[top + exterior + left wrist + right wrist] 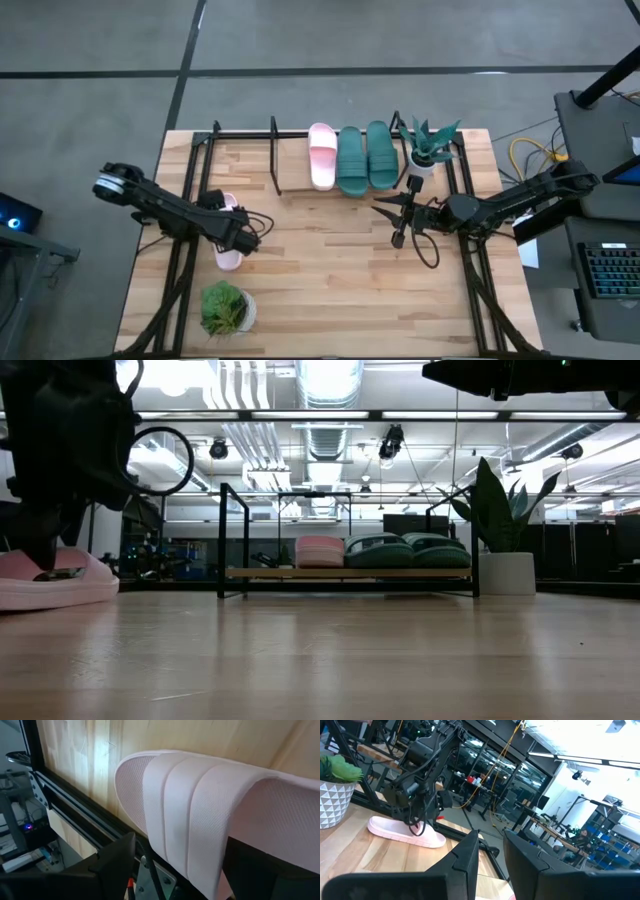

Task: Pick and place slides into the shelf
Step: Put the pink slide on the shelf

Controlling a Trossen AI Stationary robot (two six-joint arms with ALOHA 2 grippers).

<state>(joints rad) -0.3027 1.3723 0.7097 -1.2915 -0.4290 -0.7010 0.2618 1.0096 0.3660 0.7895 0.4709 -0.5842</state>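
A light pink slide [228,257] lies flat on its sole on the table at the left, and my left gripper [238,238] stands over it, open. In the left wrist view its fingers stand on either side of the slide's wide strap [200,795]. The shelf [300,572] stands at the far middle of the table. On its wood base rest another pink slide [322,155] and two teal slides [352,160] [381,155], side by side. My right gripper [392,215] hovers above the table at the right, narrowly open and holding nothing [491,850]. My left gripper comes at the pink slide from above, slanting down, with one finger [117,860] on each side of the strap. I cannot tell whether the fingers touch it. The slide lies flat on the table [50,590].
A small potted plant [228,308] stands near the front left, just in front of the slide. A taller plant in a white pot [430,148] stands beside the shelf's right end. Black arm-mount frames [185,260] run along both sides. Bare wood lies in the table's middle.
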